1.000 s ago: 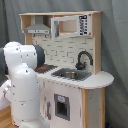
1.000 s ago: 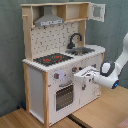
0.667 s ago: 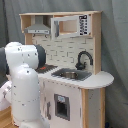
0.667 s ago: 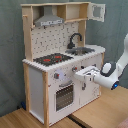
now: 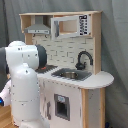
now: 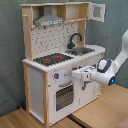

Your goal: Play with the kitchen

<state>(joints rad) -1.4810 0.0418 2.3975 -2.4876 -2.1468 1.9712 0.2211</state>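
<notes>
While the toy kitchen [image 6: 60, 70] stands on the wood floor against a grey curtain, the arm reaches at its front face in the second exterior view. Gripper [image 6: 76, 74] sits just beside the knob panel, to the second exterior view's right of the knobs [image 6: 56, 76] and above the oven door [image 6: 64, 97]. Cannot tell whether the claw is wide, narrow or holding anything; no clear contact with a knob or handle shows.

Hob [image 6: 52, 59] with red rings is bare, nothing on it. Sink [image 5: 70, 75] and black tap [image 5: 83, 59] look untouched in both exterior views. Grey hood [image 6: 49, 21] sits up top. Upper cabinet door [image 6: 98, 11] hangs swung open in the second exterior view; the oven door looks closed. In the first exterior view the white arm body [image 5: 24, 85] blocks the near left of the counter, so the hob side is hidden there.

Progress, my guess: early to mid. The arm is at the front panel, probably going for a knob or the oven handle. Nothing visibly turned or pulled yet, apart from the open cabinet. Oven, tap and sink are all left to play with.
</notes>
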